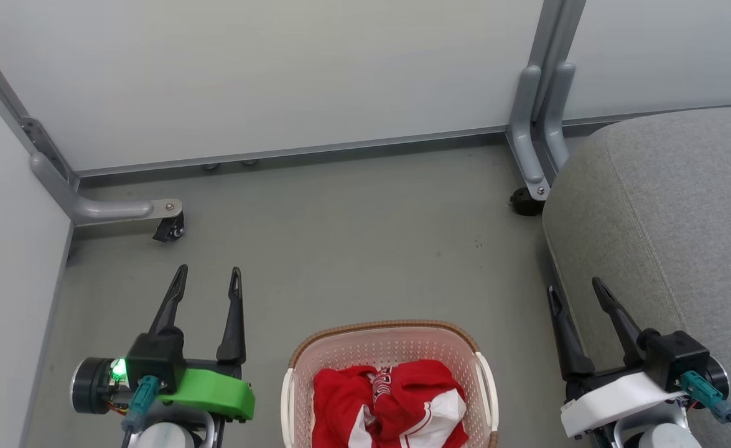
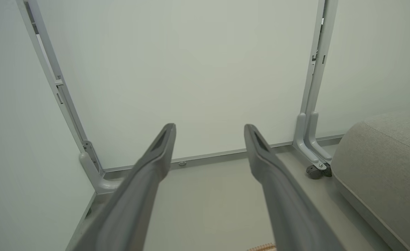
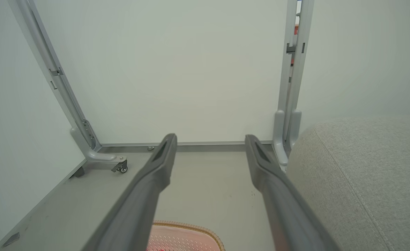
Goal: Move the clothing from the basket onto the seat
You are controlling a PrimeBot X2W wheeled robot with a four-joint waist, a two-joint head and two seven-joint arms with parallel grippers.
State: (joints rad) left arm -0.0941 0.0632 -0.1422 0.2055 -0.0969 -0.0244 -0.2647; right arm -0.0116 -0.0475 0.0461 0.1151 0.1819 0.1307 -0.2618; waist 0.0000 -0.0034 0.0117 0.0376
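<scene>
While head view catches clothing [image 1: 390, 404] | right wrist: basket [image 3: 194, 228] rim

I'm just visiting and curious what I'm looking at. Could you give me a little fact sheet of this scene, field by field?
clothing: red and white, crumpled inside the basket
basket: on the floor, between the two arms
seat: large grey cushion, right of the basket
left jaws: open, empty, left of the basket
right jaws: open, empty, at the seat's near edge
backdrop: pale partition panels on grey wheeled feet
task status: not begun, clothing not yet on the seat
</scene>
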